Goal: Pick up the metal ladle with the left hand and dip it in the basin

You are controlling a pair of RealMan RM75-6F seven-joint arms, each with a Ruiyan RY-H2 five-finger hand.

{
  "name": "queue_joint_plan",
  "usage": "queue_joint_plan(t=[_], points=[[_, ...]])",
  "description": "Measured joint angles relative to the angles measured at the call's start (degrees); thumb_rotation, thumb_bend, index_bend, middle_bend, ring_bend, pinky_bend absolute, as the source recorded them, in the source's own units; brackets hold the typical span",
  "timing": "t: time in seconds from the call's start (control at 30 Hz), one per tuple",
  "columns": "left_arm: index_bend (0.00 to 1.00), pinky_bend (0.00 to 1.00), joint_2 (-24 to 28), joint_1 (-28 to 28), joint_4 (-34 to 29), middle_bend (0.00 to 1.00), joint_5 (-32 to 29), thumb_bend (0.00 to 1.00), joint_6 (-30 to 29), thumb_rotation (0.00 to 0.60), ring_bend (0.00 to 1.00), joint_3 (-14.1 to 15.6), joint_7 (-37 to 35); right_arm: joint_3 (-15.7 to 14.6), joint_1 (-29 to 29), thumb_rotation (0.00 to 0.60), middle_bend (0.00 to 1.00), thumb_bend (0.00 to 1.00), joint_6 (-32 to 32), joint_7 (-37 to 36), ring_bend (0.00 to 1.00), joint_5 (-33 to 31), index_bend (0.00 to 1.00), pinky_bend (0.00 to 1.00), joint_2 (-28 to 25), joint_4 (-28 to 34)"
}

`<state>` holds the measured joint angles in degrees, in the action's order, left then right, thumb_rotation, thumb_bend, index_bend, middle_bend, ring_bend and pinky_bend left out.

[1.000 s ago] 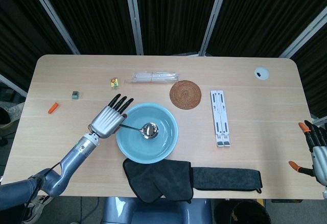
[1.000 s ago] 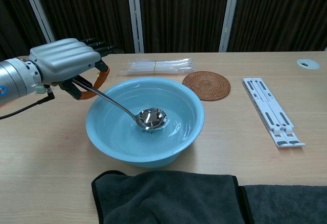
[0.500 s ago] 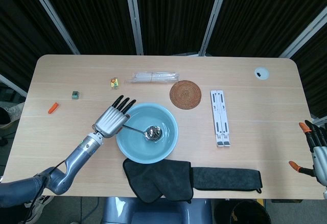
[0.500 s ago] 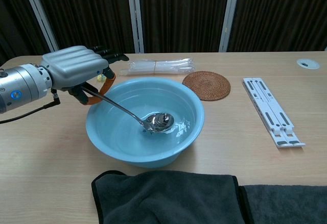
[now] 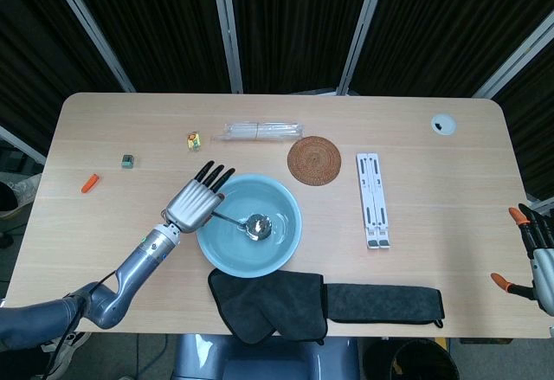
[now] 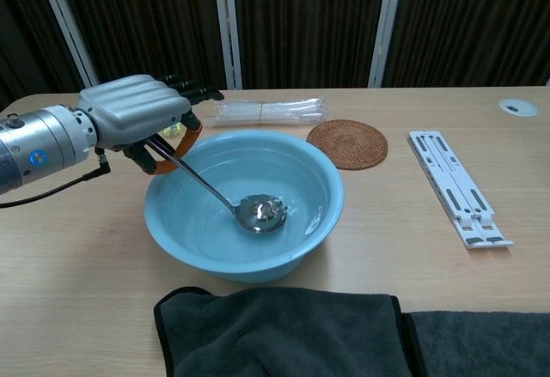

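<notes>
Far left on the table: a small orange bit and a small dark green block, well apart from the work area. Left hand sat over the basin's left rim, back of hand up, fingers closed around the ladle's handle w/ the dark fingertips pointing toward the far side. Metal ladle ran from that grip down & right, its bowl resting inside the blue basin near the middle, in the water. A small yellow packet lay just beyond the hand; a clear plastic sleeve stretched along the table behind the basin. Dark grey towel lay at the near edge, just below the basin, w/ a second folded grey cloth beside it to the right. Round woven coaster sat behind-right of the basin, close but apart. White folding stand lay further right, lengthwise. Grommet in the far right corner. Right hand was at the frame's right edge, off the table, orange-tipped fingers spread, holding nothing.
</notes>
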<state>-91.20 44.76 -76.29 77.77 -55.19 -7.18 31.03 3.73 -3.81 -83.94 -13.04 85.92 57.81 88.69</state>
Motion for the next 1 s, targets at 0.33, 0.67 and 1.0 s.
queue_joint_plan(t=[0.33,0.67,1.0], points=[[0.64,0.00,3.4,-1.8,-5.7,0.00,3.9,0.47,-5.5,0.600,0.00,1.1,-1.1,-0.3,0.0,0.600,0.00,0.01,-0.1,0.9,0.00,0.5,0.00,0.00,0.1,0.4],[0.64,0.00,7.4,-3.7,-10.7,0.00,6.1,0.47,-9.2,0.600,0.00,1.7,-1.2,-0.8,0.1,0.600,0.00,0.00,-0.1,2.0,0.00,1.2,0.00,0.00,0.3,0.8],[0.64,0.00,9.8,-5.2,-12.3,0.00,5.9,0.47,-10.5,0.600,0.00,1.6,-2.5,-1.0,0.0,0.600,0.00,0.00,0.0,2.6,0.00,1.4,0.00,0.00,0.5,1.3]])
